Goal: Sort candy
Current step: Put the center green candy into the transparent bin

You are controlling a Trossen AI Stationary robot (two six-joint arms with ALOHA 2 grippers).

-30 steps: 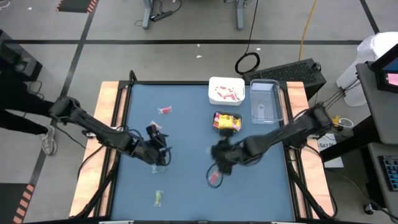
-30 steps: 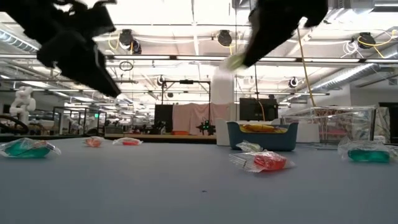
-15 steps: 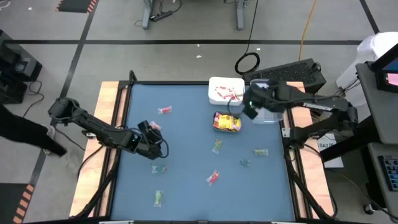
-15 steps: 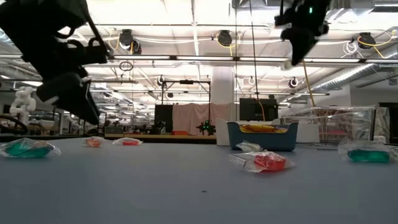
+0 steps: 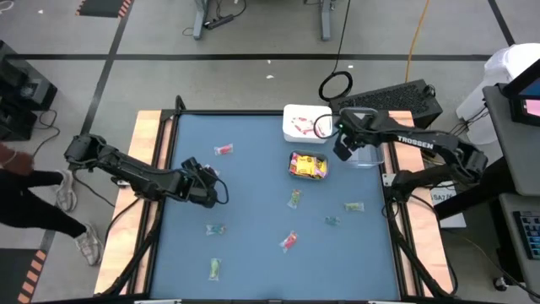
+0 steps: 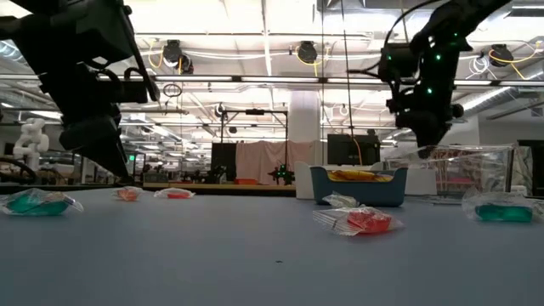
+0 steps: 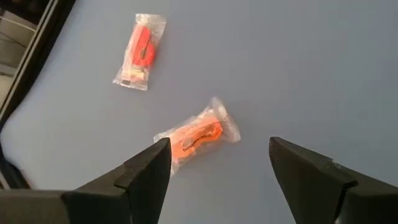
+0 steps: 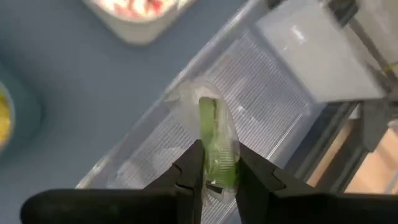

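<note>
Over the clear bin [image 5: 361,138] at the table's far right edge, right gripper [image 8: 214,167] clamped on a green candy [image 8: 214,140], left gripper [image 7: 217,163] spread wide above an orange candy [image 7: 196,135] on open mat, loose candies [image 5: 294,198] scattered mid-table.

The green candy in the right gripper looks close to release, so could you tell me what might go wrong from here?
1. The right gripper pinches the green candy over the clear container, near its wall toward the white container; released here, it might fall outside.
2. The crinkly wrapper might cling to a finger.
3. The left gripper is open above an orange candy lying askew; closing might nudge it aside.
</note>
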